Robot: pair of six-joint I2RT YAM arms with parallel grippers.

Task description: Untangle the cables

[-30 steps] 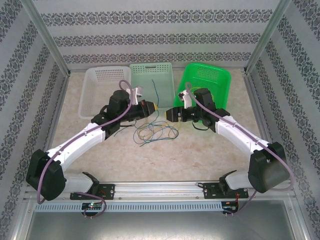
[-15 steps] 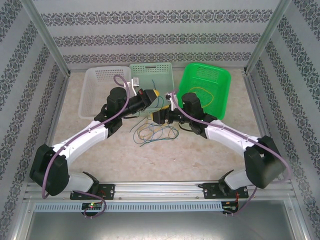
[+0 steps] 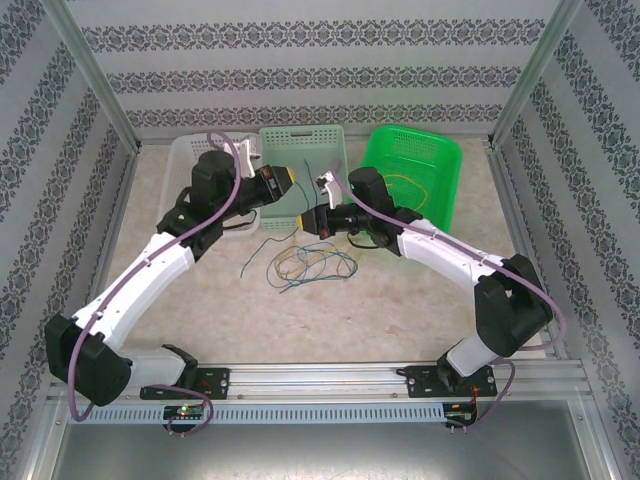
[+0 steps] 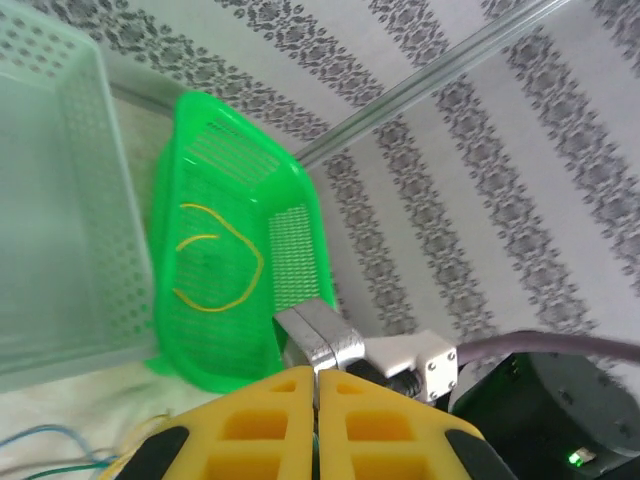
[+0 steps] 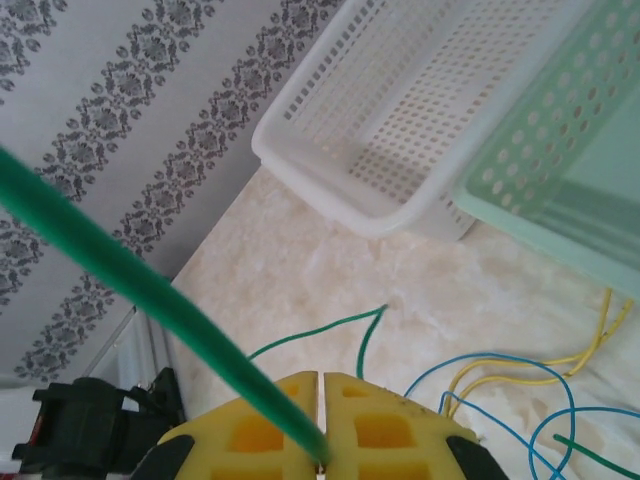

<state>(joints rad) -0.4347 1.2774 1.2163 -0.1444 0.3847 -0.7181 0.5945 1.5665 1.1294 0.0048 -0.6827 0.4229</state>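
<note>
A green cable [image 5: 150,290] is pinched in the right gripper [image 5: 320,378].
Its yellow fingers are pressed together on the green cable, which is stretched straight away from them; the left gripper [image 4: 317,372] is held close by with its fingers pressed together, and whether anything is gripped there cannot be told; the other cables [image 3: 315,262], blue, yellow and green, are seen in a loose curly heap on the table [image 3: 420,300] just beside both grippers; one yellow cable [image 4: 215,270] is seen lying in the green basket [image 4: 200,170].
</note>
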